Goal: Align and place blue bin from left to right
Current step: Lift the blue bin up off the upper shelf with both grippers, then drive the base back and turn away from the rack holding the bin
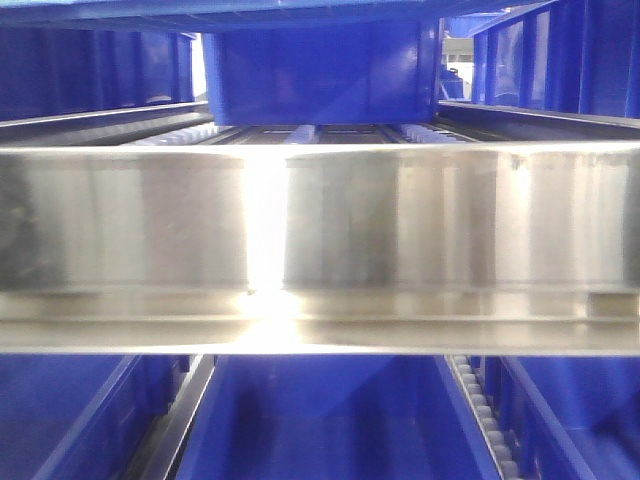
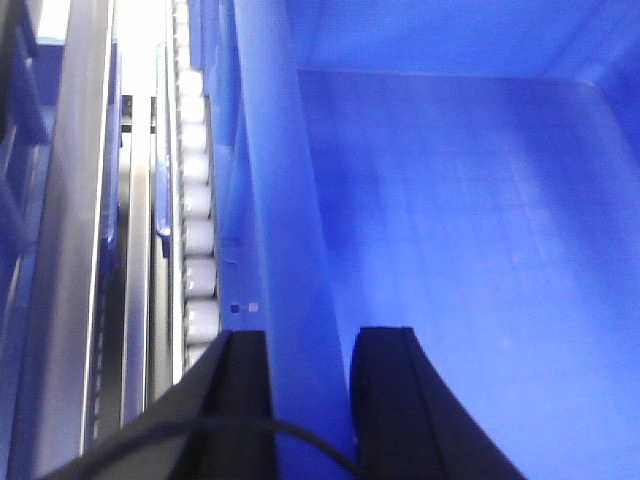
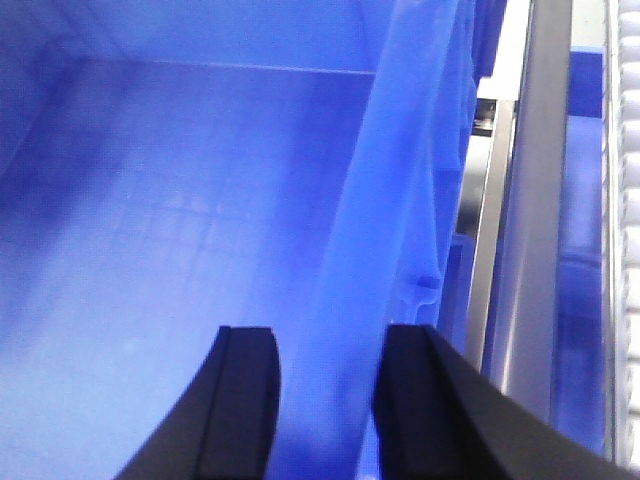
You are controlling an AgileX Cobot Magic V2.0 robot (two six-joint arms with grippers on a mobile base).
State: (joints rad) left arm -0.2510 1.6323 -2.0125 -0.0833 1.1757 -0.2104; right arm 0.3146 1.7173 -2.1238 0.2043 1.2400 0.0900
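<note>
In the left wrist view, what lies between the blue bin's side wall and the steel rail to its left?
A row of white rollers runs between the blue bin and the steel rail, seen in the left wrist view.

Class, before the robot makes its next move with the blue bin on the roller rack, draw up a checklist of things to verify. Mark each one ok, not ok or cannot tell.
1. Left tool straddles the left wall of the blue bin, with fingers against both faces: ok.
2. Right tool straddles the bin's right wall: ok.
3. Right tool is closed firmly on that wall: cannot tell.
4. Bin interior is free of loose items in both wrist views: ok.
5. Bin sits level behind the steel rail: ok.
6. There is a free slot to the right for placing it: cannot tell.
</note>
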